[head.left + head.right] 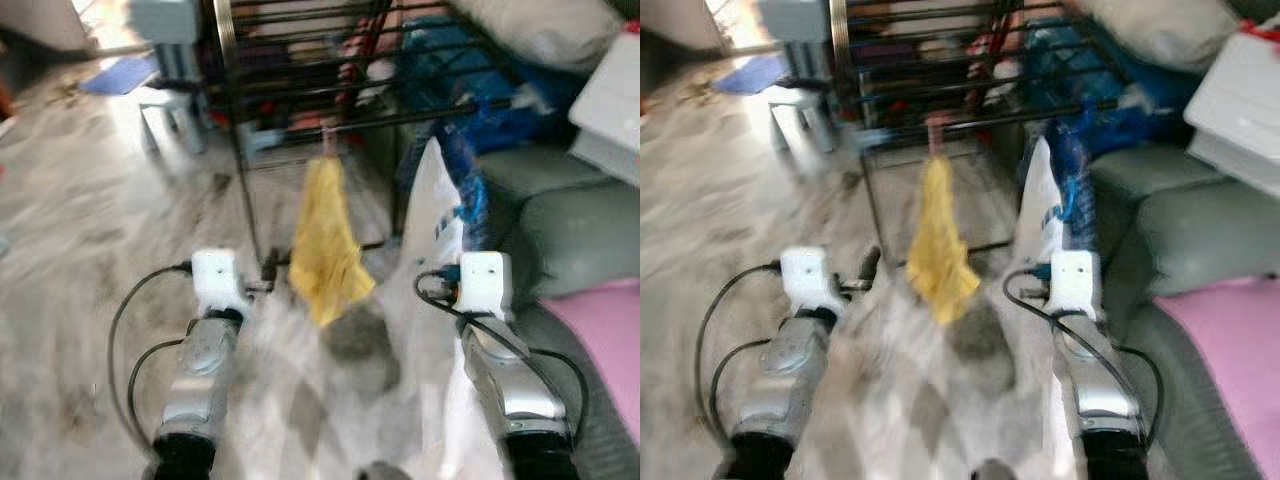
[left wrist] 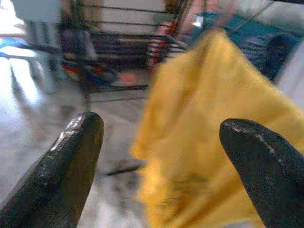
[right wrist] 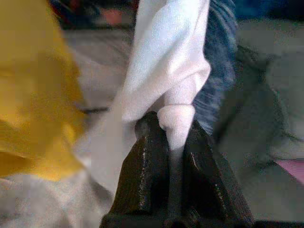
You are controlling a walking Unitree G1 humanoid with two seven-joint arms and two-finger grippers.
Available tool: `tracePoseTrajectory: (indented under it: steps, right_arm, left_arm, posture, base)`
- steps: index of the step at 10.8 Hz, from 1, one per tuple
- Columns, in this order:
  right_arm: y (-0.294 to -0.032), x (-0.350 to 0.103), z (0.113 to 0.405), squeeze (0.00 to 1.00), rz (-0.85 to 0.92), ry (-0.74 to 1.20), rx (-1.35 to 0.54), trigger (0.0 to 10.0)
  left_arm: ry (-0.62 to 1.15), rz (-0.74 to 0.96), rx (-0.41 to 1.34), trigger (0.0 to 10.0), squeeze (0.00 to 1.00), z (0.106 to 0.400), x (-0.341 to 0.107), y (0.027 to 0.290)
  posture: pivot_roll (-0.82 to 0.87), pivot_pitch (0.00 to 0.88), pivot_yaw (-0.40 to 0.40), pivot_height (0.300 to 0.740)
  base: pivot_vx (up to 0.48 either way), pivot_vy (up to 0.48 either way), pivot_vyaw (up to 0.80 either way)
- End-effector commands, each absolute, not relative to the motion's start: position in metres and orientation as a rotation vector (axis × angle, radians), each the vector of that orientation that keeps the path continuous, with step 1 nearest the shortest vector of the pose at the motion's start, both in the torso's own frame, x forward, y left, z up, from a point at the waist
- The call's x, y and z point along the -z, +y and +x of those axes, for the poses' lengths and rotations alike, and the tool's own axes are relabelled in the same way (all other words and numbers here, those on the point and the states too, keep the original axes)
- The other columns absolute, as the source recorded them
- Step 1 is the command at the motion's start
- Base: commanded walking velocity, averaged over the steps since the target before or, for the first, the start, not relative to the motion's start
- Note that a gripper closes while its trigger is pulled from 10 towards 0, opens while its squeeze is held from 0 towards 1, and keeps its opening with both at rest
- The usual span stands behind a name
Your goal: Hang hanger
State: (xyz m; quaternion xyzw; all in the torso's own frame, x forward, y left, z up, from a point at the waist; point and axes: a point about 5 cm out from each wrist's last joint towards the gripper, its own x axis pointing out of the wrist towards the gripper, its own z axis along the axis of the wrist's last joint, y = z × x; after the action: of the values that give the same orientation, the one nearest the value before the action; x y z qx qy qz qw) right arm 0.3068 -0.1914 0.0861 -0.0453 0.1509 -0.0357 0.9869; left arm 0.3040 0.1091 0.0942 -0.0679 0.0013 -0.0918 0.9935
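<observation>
While the right claw pinches white cloth, the rack sits straight ahead. Left claw is spread, yellow cloth hanging between both arms.

Yellow cloth on pink hanger, hooked to black rack rail; blurred

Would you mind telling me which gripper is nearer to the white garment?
Right. The right gripper is shut on the white garment, pinching a fold between its fingers. The left gripper is open, apart from it, facing the yellow cloth.
</observation>
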Motion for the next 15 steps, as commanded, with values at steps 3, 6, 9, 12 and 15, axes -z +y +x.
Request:
tracePoseTrajectory:
  steps: [3, 6, 9, 12, 15]
  right_arm:
    - [-0.175, -0.089, 0.31, 0.0, -0.056, 0.295, -0.024, 10.0]
    - [-0.17, -0.088, 0.313, 0.0, -0.036, 0.308, -0.074, 10.0]
    - [-0.173, -0.089, 0.315, 0.0, -0.048, 0.307, -0.079, 10.0]
    - [-0.176, -0.087, 0.317, 0.0, -0.046, 0.313, -0.1, 10.0]
    - [-0.145, -0.089, 0.312, 0.0, 0.009, 0.315, -0.333, 10.0]
  left_arm:
    - [0.038, -0.118, 0.152, 10.0, 0.0, 0.304, -0.09, 0.12]
    - [0.036, -0.091, 0.141, 10.0, 0.0, 0.304, -0.09, 0.122]
    - [0.038, -0.091, 0.157, 10.0, 0.0, 0.302, -0.09, 0.117]
    - [0.034, -0.092, 0.165, 10.0, 0.0, 0.303, -0.091, 0.116]
    - [0.036, -0.088, 0.165, 10.0, 0.0, 0.303, -0.091, 0.116]
  posture:
    - [-0.09, 0.095, -0.018, 0.74]
    - [-0.08, 0.101, -0.022, 0.74]
    - [-0.09, 0.097, -0.023, 0.74]
    - [-0.09, 0.095, -0.019, 0.74]
    - [-0.09, 0.094, -0.019, 0.74]
  base:
    - [0.294, 0.38, 0.0]
    - [0.0, 0.0, 0.0]
    - [0.0, 0.0, 0.0]
    - [0.0, 0.0, 0.0]
    - [0.0, 0.0, 0.0]
